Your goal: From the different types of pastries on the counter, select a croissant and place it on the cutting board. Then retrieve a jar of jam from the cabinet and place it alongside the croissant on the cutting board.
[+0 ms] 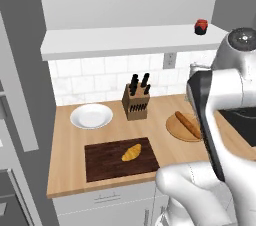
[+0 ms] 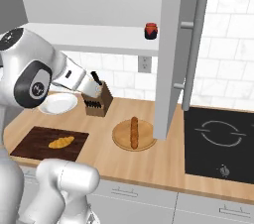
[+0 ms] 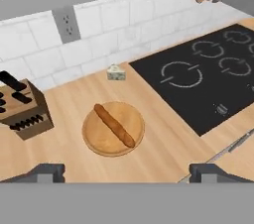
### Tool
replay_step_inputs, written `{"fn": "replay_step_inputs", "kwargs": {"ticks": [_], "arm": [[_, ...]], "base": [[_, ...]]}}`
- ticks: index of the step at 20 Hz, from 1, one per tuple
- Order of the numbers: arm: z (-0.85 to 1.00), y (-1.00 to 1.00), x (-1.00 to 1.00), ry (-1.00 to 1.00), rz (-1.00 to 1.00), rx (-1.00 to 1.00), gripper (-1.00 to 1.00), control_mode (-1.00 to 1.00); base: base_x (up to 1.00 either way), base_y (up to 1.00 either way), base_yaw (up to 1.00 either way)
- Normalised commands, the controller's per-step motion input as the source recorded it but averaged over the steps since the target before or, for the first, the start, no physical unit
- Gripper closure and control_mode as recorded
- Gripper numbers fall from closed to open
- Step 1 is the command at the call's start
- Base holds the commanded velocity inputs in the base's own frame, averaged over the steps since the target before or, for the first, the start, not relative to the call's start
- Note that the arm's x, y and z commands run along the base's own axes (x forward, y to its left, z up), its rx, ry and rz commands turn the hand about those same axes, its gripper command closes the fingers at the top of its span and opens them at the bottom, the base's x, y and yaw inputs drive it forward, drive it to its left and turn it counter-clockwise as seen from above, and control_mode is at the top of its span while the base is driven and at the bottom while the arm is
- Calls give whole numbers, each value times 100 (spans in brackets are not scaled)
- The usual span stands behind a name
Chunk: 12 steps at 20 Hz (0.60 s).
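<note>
**Croissant boarded, jam jar waiting**

You are looking at a kitchen counter carrying the cutting board [image 1: 100,162], with the croissant [image 1: 131,153] lying on it. The jar of jam [image 1: 201,27] is sitting on the cabinet [image 1: 100,40] shelf (likely rigid, smooth glass: take hold around its body). Your gripper [image 3: 128,173] is standing wide open, holding nothing.

Knife block [image 3: 22,110] cut off at left edge
</note>
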Motion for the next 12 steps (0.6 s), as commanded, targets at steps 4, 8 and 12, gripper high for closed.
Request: {"fn": "replay_step_inputs", "kwargs": {"ticks": [4, 8, 12], "arm": [[88, -79, 1, -17, 9, 0, -100, -100], [79, -57, 0, -23, 8, 0, -100, -100], [55, -25, 0, -16, 9, 0, -100, -100]], "base": [[0, 0, 0], [0, 0, 0], [0, 0, 0]]}}
